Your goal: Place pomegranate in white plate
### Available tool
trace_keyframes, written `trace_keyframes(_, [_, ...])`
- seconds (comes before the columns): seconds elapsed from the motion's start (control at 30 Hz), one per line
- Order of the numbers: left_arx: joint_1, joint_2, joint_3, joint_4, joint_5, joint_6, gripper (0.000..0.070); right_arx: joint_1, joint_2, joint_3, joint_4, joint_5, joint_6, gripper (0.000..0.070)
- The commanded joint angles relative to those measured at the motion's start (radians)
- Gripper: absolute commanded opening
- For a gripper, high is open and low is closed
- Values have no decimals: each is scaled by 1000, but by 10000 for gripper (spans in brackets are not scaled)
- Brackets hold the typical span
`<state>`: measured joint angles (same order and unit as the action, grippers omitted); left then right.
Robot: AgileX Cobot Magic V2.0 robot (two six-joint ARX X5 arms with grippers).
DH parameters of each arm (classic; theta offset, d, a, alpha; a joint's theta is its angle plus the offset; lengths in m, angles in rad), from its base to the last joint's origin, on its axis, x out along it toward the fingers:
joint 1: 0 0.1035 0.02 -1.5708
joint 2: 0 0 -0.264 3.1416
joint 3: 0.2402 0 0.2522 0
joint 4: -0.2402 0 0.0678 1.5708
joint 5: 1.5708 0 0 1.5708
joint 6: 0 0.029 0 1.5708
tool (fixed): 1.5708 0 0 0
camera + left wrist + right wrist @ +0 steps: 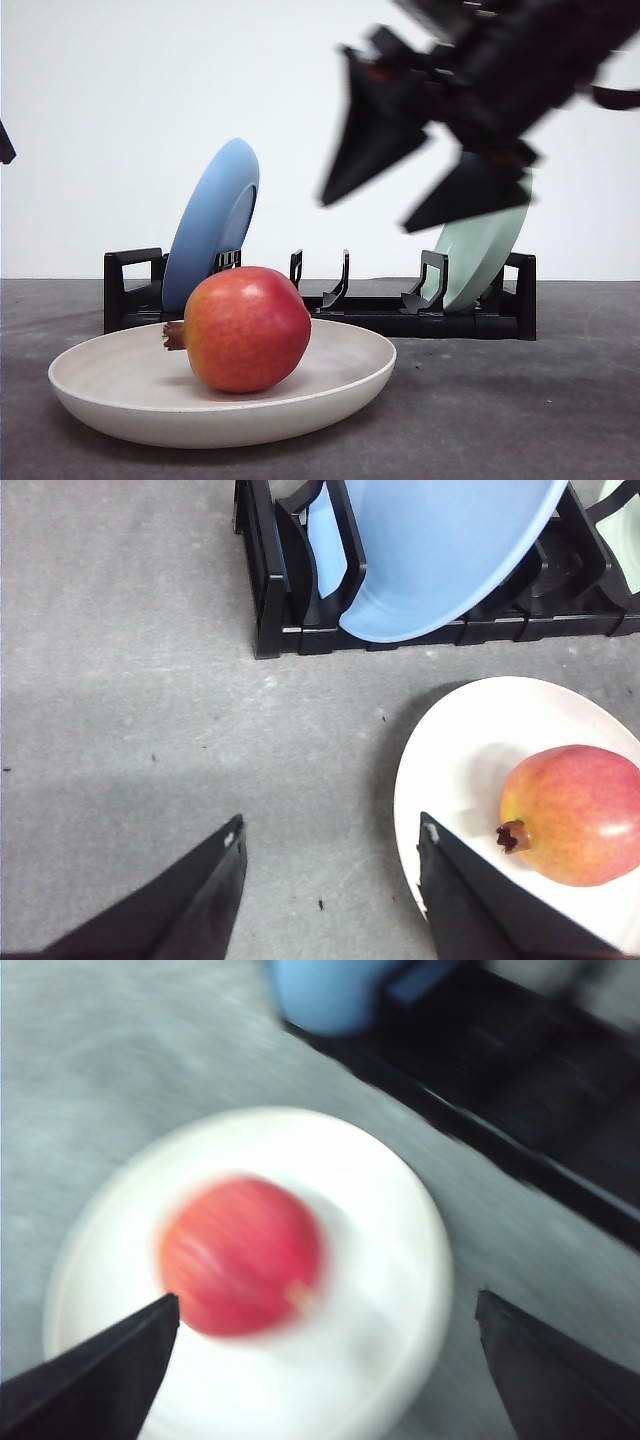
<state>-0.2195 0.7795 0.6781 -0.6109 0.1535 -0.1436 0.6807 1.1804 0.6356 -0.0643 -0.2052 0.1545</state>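
- Pomegranate (pixel 247 329) lies on its side inside the white plate (pixel 350 385), near the plate's centre, brown crown stub pointing left. By the look of it, the placement itself is done.
- White plate sits on the grey bench (pixel 540 400), near side, in front of the black dish rack (pixel 400 310).
- Your right hand (pixel 415 185) hangs in the air above and to the right of the plate, well apart from the fruit. Fingers spread wide, nothing between them. It is motion-blurred in the front view; the right wrist view is blurred too.
- Your left hand (pixel 330 900) hovers over bare bench just left of the plate. Fingers apart, empty; in its wrist view one fingertip overlaps the plate rim, but I cannot tell whether it touches.
- Risk 1: the fruit is round and glossy and rests on a shallow slope. A knock to the plate could roll it towards the rim.
- Risk 2: the left fingers are close to the rim. A sideways move to the right could shove or tip the plate. Lift clear before you travel.
- Risk 3: the right hand is near the pale green plate (pixel 490 250) standing in the rack. A low retreat could clip it or the blue plate (pixel 212 225). Keep height while pulling away.
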Motion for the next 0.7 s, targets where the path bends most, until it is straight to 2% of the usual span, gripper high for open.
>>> trace_keyframes(0.0, [0, 5, 18, 4, 1, -1, 314, -29, -41, -26, 4, -16, 30, 596])
trace_keyframes(0.27, [0, 5, 18, 4, 1, -1, 314, -277, -243, -110, -141, -33, 17, 595])
trace_keyframes(0.43, [0, 5, 18, 4, 1, -1, 314, -419, -295, -111, -157, -34, 17, 595])
trace_keyframes(0.53, [0, 5, 18, 4, 1, -1, 314, -469, -300, -111, -158, -32, 16, 595])
trace_keyframes(0.67, [0, 4, 18, 5, 1, -5, 314, -484, -300, -111, -158, -31, 17, 596])
